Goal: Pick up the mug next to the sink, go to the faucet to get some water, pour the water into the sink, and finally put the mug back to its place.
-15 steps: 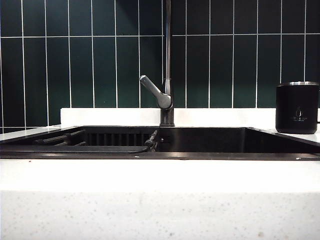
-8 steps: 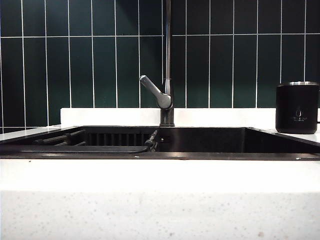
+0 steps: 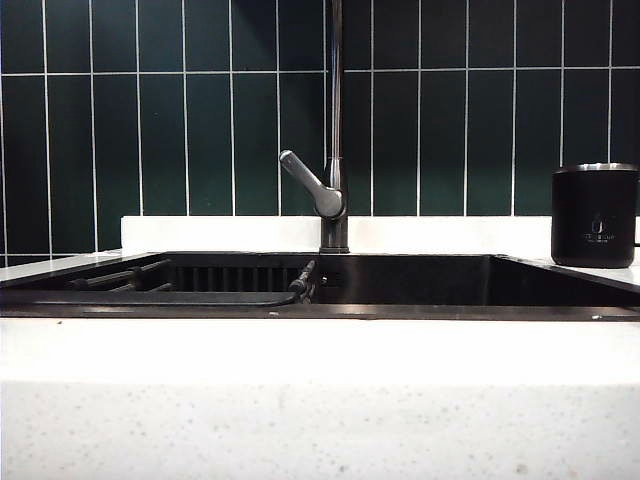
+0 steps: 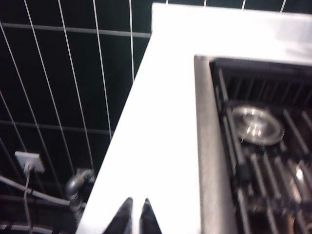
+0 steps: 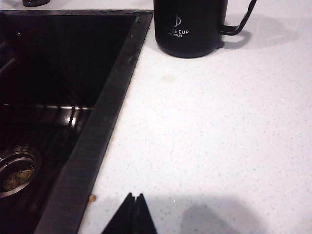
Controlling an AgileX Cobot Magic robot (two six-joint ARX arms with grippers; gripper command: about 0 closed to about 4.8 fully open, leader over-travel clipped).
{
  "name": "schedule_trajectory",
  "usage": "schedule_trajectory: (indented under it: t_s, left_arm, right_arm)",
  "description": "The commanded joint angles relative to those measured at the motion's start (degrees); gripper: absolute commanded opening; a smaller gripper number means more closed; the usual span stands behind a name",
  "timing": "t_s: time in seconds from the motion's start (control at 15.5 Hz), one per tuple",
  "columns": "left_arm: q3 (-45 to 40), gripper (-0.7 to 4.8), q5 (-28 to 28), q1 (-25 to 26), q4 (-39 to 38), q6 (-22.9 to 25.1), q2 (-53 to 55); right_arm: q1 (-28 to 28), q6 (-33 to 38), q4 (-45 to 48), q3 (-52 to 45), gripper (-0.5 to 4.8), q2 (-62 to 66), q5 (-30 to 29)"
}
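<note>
We're looking at a kitchen. Evidence: wide black recessed sink (image 3: 420,285) set in a white speckled counter (image 3: 320,400), tall dark faucet (image 3: 335,130) with a grey lever handle (image 3: 310,185) behind it, dark green tiled wall (image 3: 150,130) as backsplash. Rack bars (image 4: 273,175) and a metal drain (image 4: 257,125) sit inside the basin. A black mug (image 5: 191,27) stands on the counter beside the sink rim. Pipework (image 4: 78,185) shows against the wall below the counter's end.

faucet (image 3: 336,120): top cut off | mug (image 5: 191,27): handle cut off | left wrist view: blurred
</note>
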Motion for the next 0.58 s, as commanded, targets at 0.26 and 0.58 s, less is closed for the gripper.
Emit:
schedule_trajectory:
  t_s: [0.26, 0.58]
  left_arm:
    - [0.02, 0.21, 3.91, 0.24, -1.25, -0.13, -8.85]
    - [0.02, 0.21, 3.91, 0.24, -5.35, 0.07, -15.8]
  right_arm:
    - [0.0, -0.13, 0.42, 0.24, 0.0, 0.07, 0.04]
    - [0.0, -0.13, 0.39, 0.24, 0.0, 0.07, 0.04]
